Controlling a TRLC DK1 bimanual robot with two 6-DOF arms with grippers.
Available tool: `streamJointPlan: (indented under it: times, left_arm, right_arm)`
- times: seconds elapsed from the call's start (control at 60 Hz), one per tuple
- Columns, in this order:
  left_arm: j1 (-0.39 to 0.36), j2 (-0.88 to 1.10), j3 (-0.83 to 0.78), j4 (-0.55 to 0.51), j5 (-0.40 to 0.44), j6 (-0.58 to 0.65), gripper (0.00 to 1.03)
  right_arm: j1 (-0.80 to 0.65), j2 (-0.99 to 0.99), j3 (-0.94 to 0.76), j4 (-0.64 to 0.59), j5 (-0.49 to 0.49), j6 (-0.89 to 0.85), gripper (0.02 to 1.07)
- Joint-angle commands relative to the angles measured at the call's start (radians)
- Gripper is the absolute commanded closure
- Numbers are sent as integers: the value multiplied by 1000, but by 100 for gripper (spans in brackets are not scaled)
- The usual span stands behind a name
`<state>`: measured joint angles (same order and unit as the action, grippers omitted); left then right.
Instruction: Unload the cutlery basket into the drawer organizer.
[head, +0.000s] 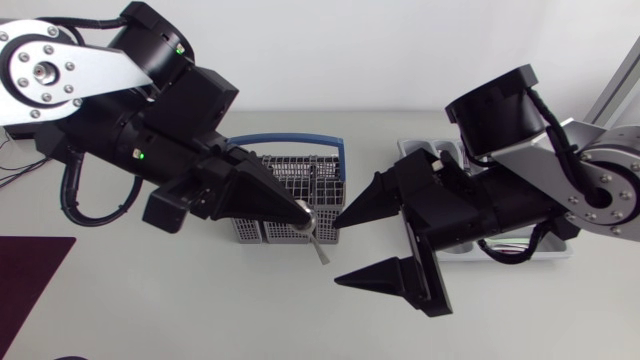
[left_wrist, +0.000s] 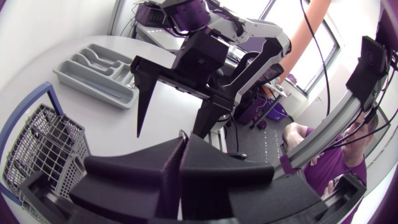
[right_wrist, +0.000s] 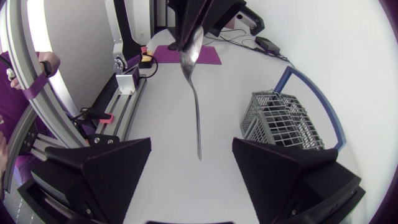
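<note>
Steel spoon (right_wrist: 194, 87) hangs pinched in our L gripper (head: 303, 212), just ahead of spread jaws of our R gripper (head: 338, 251); mistimed release could drop it.

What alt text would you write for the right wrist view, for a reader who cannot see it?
The left gripper holds a spoon by its bowl, handle hanging down ahead of the open right gripper; the wire cutlery basket stands beside on the table.

No readable text, no legible labels, numbers or signs on anything
</note>
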<state>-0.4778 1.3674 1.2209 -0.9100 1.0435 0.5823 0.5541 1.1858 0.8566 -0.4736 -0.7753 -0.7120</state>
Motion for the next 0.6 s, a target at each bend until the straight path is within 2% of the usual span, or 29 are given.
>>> streamJointPlan:
  times: [0.0, 0.167, 0.233, 0.317, 0.433, 0.583]
  left_arm:
    - [-15, 24, 46, -26, 29, 40, 89]
    - [-18, 52, 75, -76, 44, 74, 89]
    - [-19, 61, 85, -96, 50, 91, 89]
    - [-19, 67, 89, -99, 52, 93, 89]
    - [-25, 71, 94, -101, 53, 94, 89]
    - [-25, 76, 100, -105, 59, 94, 89]
  right_arm:
    - [-2, 12, 33, 9, -27, -21, 28]
    - [10, 5, 53, 15, -32, -17, 48]
    - [21, 5, 62, 15, -32, -14, 48]
    - [30, 14, 68, 21, -32, -14, 54]
    - [47, 29, 70, 27, -30, -14, 54]
    - [66, 32, 75, 24, -24, -12, 70]
